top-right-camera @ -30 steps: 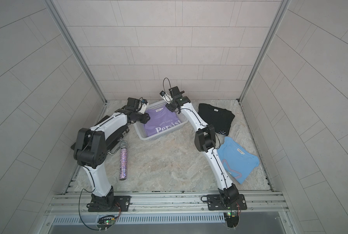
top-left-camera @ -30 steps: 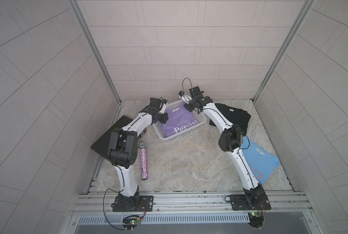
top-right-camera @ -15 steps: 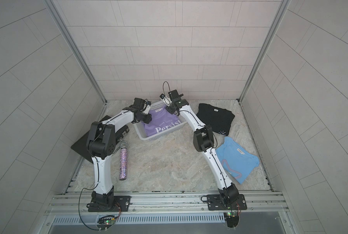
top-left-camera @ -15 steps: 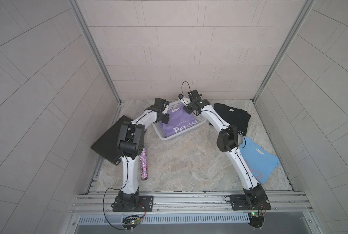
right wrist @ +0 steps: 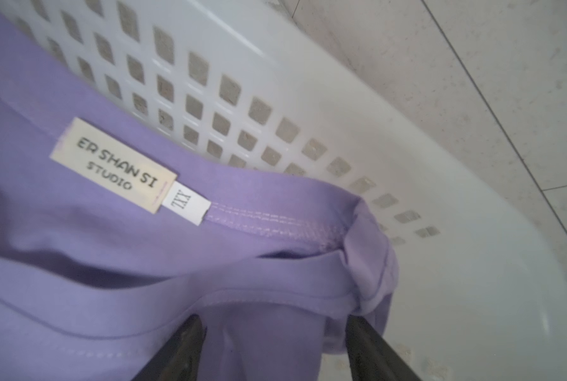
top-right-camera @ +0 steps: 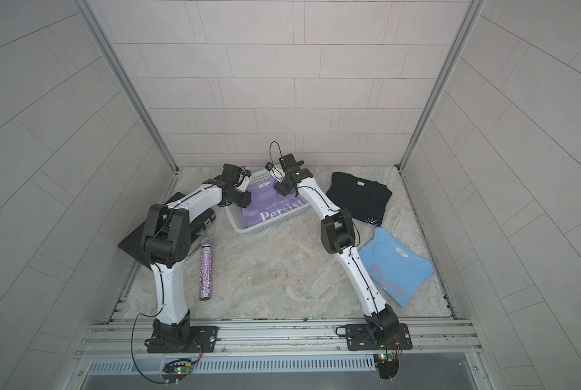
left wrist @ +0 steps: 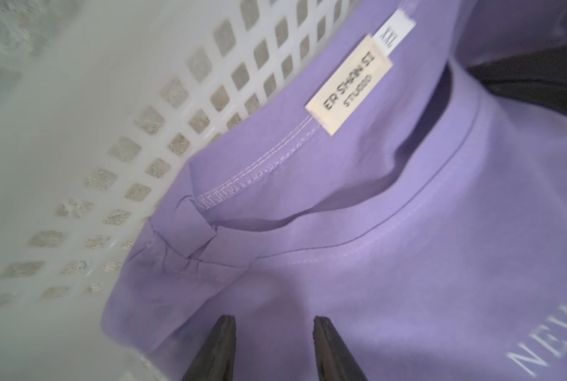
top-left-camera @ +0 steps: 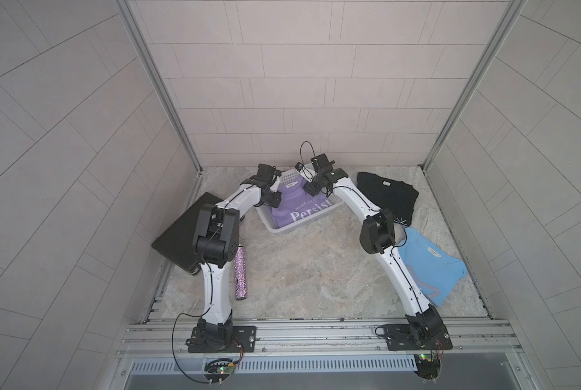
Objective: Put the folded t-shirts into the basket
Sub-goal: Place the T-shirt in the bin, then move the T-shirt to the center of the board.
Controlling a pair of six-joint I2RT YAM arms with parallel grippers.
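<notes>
left claw: narrow gap, tips low over the shoulder of the lilac shirt. a ridge of cloth sits between them, and i cannot tell if i pinch it or only hover.
right claw: wide, with a bunched fold of the same shirt loose between the jaws. i judge this a let-go.
why two claws: one at each collar corner should keep the fold flat as it goes in.
lilac shirt: inside the basket, centre of both top views, tag toward the back wall, "persist" toward the near rim.
black shirt: right of the basket, out on the floor, not yet packed.
blue shirt: lower right of the frame, one edge behind my right arm.
case, glitter mic: left of the frame, not mine to move.
hidden: the lilac shirt covers the basket's bottom, so whatever lies under it is unseen. no teal shirt shows anywhere. in the top views my wrists cover both claws' tips.
</notes>
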